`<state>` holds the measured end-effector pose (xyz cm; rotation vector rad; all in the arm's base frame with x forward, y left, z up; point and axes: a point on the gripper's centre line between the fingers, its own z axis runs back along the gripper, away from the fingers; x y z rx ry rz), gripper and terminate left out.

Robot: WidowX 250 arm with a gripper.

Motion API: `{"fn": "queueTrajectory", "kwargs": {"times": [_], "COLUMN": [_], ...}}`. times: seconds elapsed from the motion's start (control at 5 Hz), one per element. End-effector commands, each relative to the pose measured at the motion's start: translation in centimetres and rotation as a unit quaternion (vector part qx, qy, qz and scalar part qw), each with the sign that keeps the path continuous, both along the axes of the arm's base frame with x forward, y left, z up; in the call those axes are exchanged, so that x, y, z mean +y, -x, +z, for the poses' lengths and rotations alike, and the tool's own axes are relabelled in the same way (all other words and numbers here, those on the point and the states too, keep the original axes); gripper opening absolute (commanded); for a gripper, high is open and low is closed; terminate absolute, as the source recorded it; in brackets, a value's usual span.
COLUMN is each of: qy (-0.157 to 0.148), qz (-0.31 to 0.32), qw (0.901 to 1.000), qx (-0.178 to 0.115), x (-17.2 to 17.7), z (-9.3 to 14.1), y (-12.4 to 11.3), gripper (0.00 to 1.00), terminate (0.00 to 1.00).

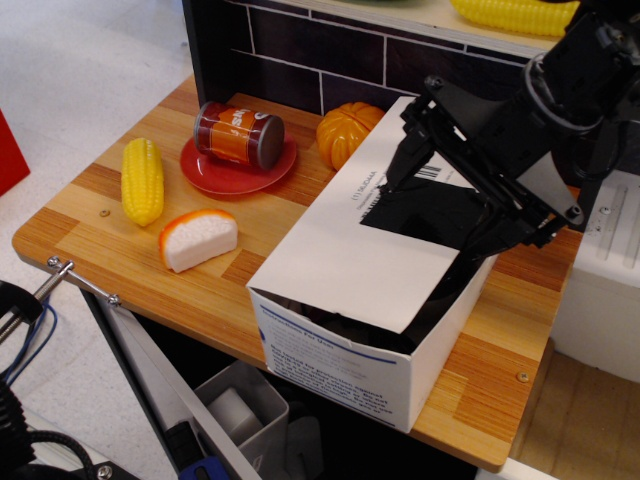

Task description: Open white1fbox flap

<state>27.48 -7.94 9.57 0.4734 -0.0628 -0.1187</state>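
The white1fbox (340,350) is a large oblong white cardboard box lying on the wooden counter, its short end with blue-lined print facing the front. Its flap (350,250), a broad white panel with a black patch and barcode, lies slanted over the top, with a dark gap showing along the right side. My black gripper (440,205) hangs over the far part of the flap, above the black patch. Its two fingers stand apart, one finger (400,165) near the barcode and the other by the box's right wall. It holds nothing.
A toy pumpkin (345,130) sits just left of the box's far end. A red can (238,133) lies on a red plate (225,175). A toy corn (142,180) and an orange-rimmed white wedge (198,238) lie at the left. A dark tiled wall (330,60) stands behind.
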Motion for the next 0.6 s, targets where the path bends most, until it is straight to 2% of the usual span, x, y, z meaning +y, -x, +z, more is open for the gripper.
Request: {"fn": "queueTrajectory", "kwargs": {"times": [0.0, 0.4], "qy": [-0.018, -0.045], "qz": [-0.013, -0.039], "qw": [0.9997, 0.9982], "qx": [-0.014, -0.002], "x": [-0.3, 2.0], "z": [4.5, 7.1], "y": [-1.2, -1.3], "gripper": [1.00, 1.00], "terminate": [0.00, 0.00]}}
